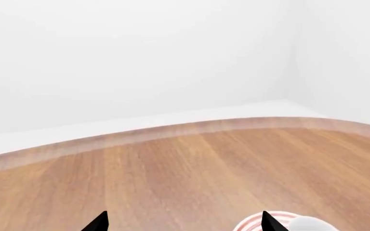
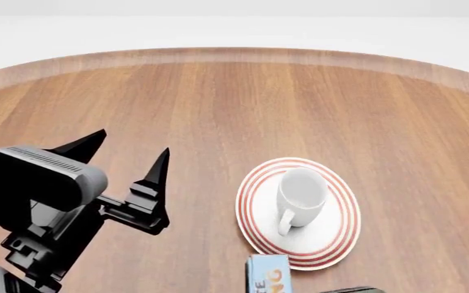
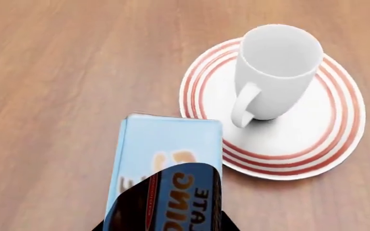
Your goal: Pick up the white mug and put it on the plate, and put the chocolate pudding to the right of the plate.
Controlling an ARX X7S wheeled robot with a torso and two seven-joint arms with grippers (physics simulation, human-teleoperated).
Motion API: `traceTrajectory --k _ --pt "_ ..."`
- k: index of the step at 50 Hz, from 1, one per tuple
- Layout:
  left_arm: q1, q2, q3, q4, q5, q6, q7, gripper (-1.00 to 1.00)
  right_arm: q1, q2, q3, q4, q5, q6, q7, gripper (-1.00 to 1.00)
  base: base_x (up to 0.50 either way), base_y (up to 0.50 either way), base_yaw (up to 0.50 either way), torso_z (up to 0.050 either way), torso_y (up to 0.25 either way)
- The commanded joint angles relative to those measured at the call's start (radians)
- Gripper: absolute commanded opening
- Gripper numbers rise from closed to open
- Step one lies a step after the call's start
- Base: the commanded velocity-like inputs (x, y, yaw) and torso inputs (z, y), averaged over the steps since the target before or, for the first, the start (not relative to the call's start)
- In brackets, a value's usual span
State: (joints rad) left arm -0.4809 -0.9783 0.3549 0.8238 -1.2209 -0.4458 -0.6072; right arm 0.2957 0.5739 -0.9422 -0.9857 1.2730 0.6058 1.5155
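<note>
- The brown wooden round-edged table point(image 2: 218, 97) spreads under both my arms.
- My black left gripper point(image 2: 129, 160) hovers over bare wood to the left of the plate, its pointed fingers spread wide with nothing between them.
- The round white plate with red rings point(image 2: 332, 241) lies on the table.
- The plain glossy white mug point(image 2: 300, 194) stands upright on that plate, handle towards me.
- The light blue chocolate pudding carton point(image 3: 169, 154) sits just at the plate's near-left edge; my right gripper point(image 3: 169, 202) seems clamped on it, though its fingers are mostly hidden.
</note>
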Motion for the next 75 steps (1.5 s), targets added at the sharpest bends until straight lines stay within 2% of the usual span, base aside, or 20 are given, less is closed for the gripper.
traceTrajectory --k 1,7,17,23,28,30,36,39,41,43,44,46,48,54,59,61,62,66,68,75 --pt "0.012 0.013 -0.029 0.005 0.013 0.014 0.029 1.0 0.257 0.114 -0.24 -0.061 -0.035 -0.22 0.055 -1.0 0.0 0.0 0.0 0.0 0.0" --pt "0.02 0.012 -0.032 0.003 0.015 0.02 0.029 1.0 0.498 0.226 -0.457 -0.061 -0.064 -0.429 0.055 -1.0 0.0 0.0 0.0 0.0 0.0" --pt "0.009 0.006 -0.034 0.017 -0.001 0.013 0.015 1.0 1.01 0.359 -0.952 -0.061 -0.081 -0.778 0.055 -1.0 0.0 0.0 0.0 0.0 0.0" --pt "0.008 0.003 -0.036 0.021 -0.005 0.013 0.012 1.0 1.431 0.36 -1.434 -0.061 -0.155 -1.057 0.055 -1.0 0.0 0.0 0.0 0.0 0.0" --pt "0.012 0.005 -0.035 0.015 0.001 0.017 0.017 1.0 1.971 0.286 -2.042 -0.061 -0.251 -1.43 0.055 -1.0 0.0 0.0 0.0 0.0 0.0" --pt "0.009 0.005 -0.035 0.017 -0.002 0.015 0.015 1.0 2.06 0.274 -2.146 -0.061 -0.27 -1.491 0.055 -1.0 0.0 0.0 0.0 0.0 0.0" --pt "-0.012 0.018 -0.024 0.015 -0.004 0.003 0.016 1.0 2.06 0.445 -1.935 -0.061 -0.18 -1.295 0.055 -1.0 0.0 0.0 0.0 0.0 0.0" --pt "-0.014 0.021 -0.02 0.012 -0.002 0.001 0.018 1.0 2.06 0.544 -1.777 -0.061 -0.096 -1.15 0.055 -1.0 0.0 0.0 0.0 0.0 0.0" --pt "-0.016 0.018 -0.023 0.016 -0.007 0.001 0.016 1.0 2.06 0.602 -1.635 -0.061 -0.012 -1.041 0.053 -1.0 0.0 0.0 0.0 0.0 0.0" --pt "-0.015 0.017 -0.023 0.017 -0.006 0.002 0.016 1.0 2.059 0.83 -1.335 -0.061 0.288 -0.741 -0.141 -1.0 0.0 0.0 0.0 0.0 0.0" --pt "-0.011 0.018 -0.022 0.012 0.0 0.004 0.02 1.0 2.055 0.893 -1.185 -0.061 0.362 -0.657 -0.176 -1.0 0.0 0.0 0.0 0.0 0.0" --pt "-0.009 0.02 -0.021 0.01 0.002 0.005 0.021 1.0 2.049 0.947 -1.019 -0.061 0.424 -0.563 -0.193 -1.0 0.0 0.0 0.0 0.0 0.0" --pt "-0.009 0.019 -0.021 0.011 0.001 0.005 0.02 1.0 2.038 0.97 -0.943 -0.061 0.435 -0.525 -0.209 -1.0 0.0 0.0 0.0 0.0 0.0" --pt "-0.01 0.014 -0.022 0.014 0.0 0.003 0.018 1.0 2.035 0.996 -0.834 -0.059 0.346 -0.416 -0.284 -1.0 0.0 0.0 0.0 0.0 0.0" --pt "-0.009 0.021 -0.015 0.011 0.009 0.0 0.021 1.0 1.979 0.993 -0.846 0.042 0.255 -0.484 -0.382 -1.0 0.0 0.0 0.0 0.0 0.0" --pt "-0.011 0.022 -0.013 0.01 0.009 -0.002 0.022 1.0 1.955 0.966 -0.859 0.098 0.231 -0.481 -0.391 -1.0 0.0 0.0 0.0 0.0 0.0" --pt "-0.013 0.022 -0.013 0.012 0.007 -0.003 0.021 1.0 1.909 0.956 -0.892 0.147 0.2 -0.614 -0.456 -1.0 0.0 0.0 0.0 0.0 0.0" --pt "-0.012 0.026 -0.009 0.009 0.013 -0.003 0.025 1.0 1.873 0.876 -0.915 0.259 0.164 -0.579 -0.454 -1.0 0.0 0.0 0.0 0.0 0.0" --pt "-0.016 0.03 -0.004 0.007 0.015 -0.007 0.024 1.0 1.844 0.844 -0.926 0.324 0.164 -0.623 -0.496 -1.0 0.0 0.0 0.0 0.0 0.0" --pt "-0.02 0.038 0.005 0.003 0.021 -0.012 0.029 1.0 1.812 0.739 -0.941 0.551 0.211 -0.591 -0.599 -1.0 0.0 0.0 0.0 0.0 0.0"
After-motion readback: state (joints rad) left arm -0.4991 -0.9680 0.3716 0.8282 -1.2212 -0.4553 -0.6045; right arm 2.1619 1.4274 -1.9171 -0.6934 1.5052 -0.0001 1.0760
